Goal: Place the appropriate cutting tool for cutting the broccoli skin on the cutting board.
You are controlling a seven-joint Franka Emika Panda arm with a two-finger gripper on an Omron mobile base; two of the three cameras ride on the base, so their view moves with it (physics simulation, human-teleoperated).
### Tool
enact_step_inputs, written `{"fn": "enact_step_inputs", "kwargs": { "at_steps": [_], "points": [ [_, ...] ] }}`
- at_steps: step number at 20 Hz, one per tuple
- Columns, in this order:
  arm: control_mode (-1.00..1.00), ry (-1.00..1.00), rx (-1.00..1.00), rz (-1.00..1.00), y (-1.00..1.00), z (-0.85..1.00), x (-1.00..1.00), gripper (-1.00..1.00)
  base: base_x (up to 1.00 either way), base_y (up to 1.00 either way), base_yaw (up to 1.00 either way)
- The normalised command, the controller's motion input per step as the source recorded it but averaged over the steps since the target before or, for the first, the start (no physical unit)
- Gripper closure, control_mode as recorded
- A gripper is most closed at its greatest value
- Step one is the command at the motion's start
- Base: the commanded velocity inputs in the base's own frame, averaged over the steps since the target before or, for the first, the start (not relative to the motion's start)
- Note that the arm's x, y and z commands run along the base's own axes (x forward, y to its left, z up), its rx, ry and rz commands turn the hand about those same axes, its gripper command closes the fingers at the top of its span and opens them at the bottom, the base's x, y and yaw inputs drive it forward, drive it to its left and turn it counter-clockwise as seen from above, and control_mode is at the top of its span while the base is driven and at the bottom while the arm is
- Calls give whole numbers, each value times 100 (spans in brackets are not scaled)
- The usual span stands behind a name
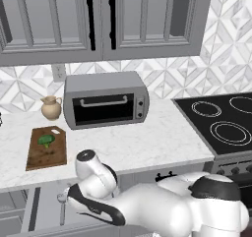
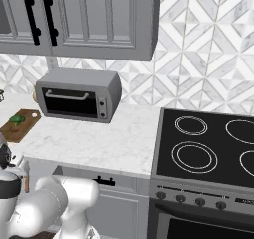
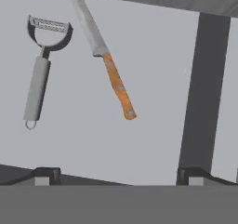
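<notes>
Orange-handled knife [image 3: 106, 60] lies beside grey peeler [image 3: 41, 69] — gripper [image 3: 118, 175] wide apart above.

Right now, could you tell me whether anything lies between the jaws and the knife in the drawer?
Nothing visible does. In the hand view the knife lies flat on bare grey drawer floor, apart from the peeler beside it. The gripper looks down on it, jaws spread wide, with only open floor between.

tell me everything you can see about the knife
The knife is slim, with a long silver blade and an orange-brown wooden-looking handle showing small rivets. It lies flat and diagonal on a pale grey surface, blade tip toward the top edge of the hand view. A grey peeler lies apart beside it. Nothing touches it; the gripper hangs short of it, open.
</notes>
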Motion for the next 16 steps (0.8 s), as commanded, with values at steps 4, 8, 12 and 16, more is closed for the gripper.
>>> {"fn": "enact_step_inputs", "kwargs": {
  "at_steps": [4, 8, 12, 16],
  "points": [
    [-100, 19, 0, -5, 19, -25, 1, -100, 0, 0, 0],
    [-100, 9, 0, -5, 14, -35, -8, -100, 0, 0, 0],
    [-100, 0, 0, -10, 1, -42, -58, -100, 0, 0, 0],
    [-100, 1, 0, -15, 0, -41, -78, -100, 0, 0, 0]
  ]
}}
